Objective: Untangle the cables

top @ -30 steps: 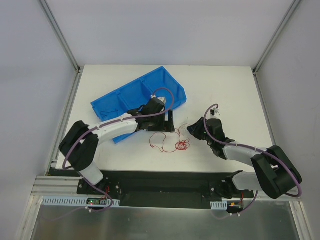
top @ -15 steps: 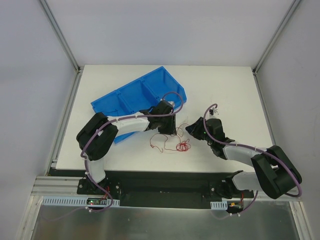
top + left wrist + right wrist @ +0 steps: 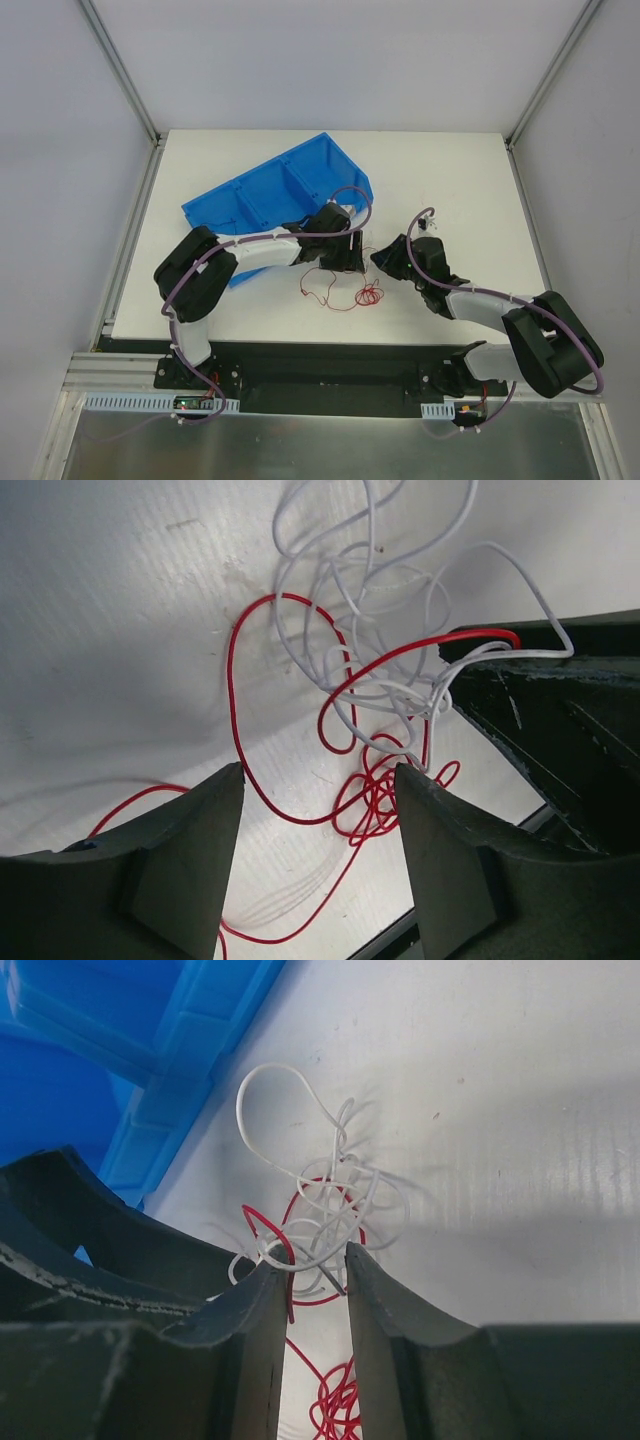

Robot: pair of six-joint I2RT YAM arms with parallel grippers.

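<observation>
Red and white cables (image 3: 380,790) tangle between released left pincer (image 3: 318,780) and narrow-gapped right pincer (image 3: 308,1255), grip unclear.

White wire (image 3: 268,1066) strands are disappearing between the fingers of the right gripper (image 3: 317,1260); red wire (image 3: 231,700) is running off the lower edge.

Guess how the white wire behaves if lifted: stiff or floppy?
Probably floppy: the white wire lies in loose, thin curls. It likely drags the red wire along, since their loops interlace. Looks very light for its spread.
</observation>
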